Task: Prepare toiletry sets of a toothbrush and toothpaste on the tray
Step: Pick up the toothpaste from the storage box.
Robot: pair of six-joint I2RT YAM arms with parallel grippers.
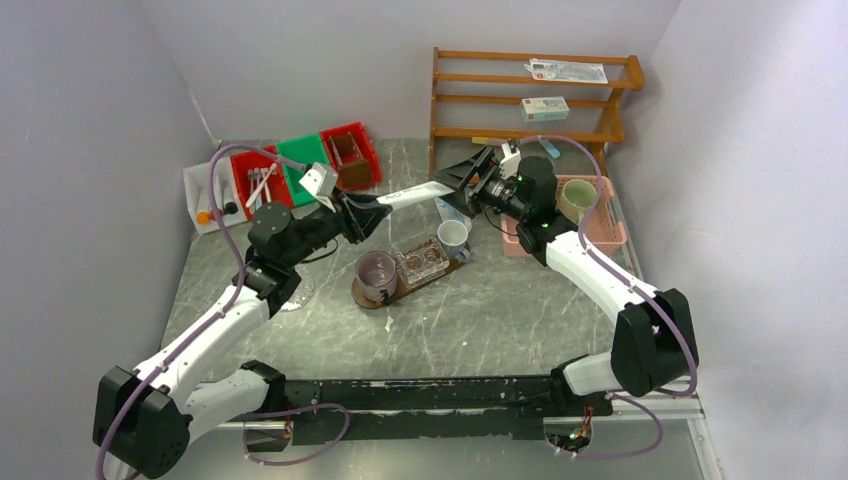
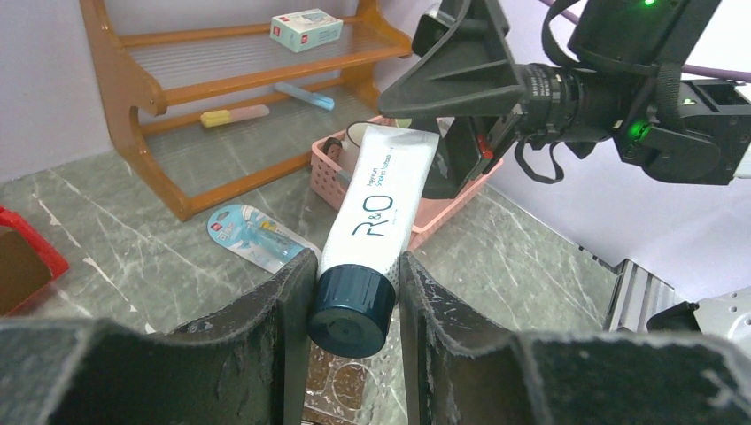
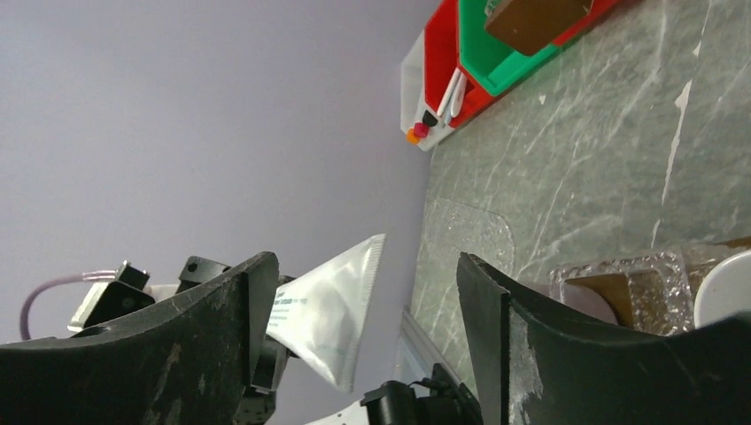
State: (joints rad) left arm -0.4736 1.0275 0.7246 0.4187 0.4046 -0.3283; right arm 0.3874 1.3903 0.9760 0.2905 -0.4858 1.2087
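The left pincer [image 2: 354, 297] is clamped on one white tube [image 2: 376, 199]. Its two black fingers squeeze the tube just above the dark round cap. The tube is up in the air over the grey table [image 1: 500, 320]. Its cap end is at the left arm and its flat end points at the right pincer [image 3: 363, 274]. The right pincer has its two fingers spread wide, one on each side of the flat end, and they do not pinch it. Down below, the one brown tray [image 1: 395, 293] lies in the middle of the table. Three things are on it: one purple-grey cup [image 1: 377, 270] at the left end, one clear glass dish [image 1: 422, 262] in the middle and one white mug [image 1: 452, 238] at the right end. Four bins stand in a row at the back left: one white bin [image 1: 205, 190], the first red bin [image 1: 258, 180], one green bin [image 1: 300, 155] and the second red bin [image 1: 350, 155]. The first red bin holds thin white sticks, too small to count. At the back right stands one wooden shelf [image 1: 530, 95]. It has one small box [image 1: 544, 107] on it and one flat pack [image 1: 567, 70] higher up. One pink basket [image 1: 600, 235] beside the shelf holds one pale green mug [image 1: 577, 200]. One blue pack [image 2: 257, 232] lies on the table in front of the shelf.
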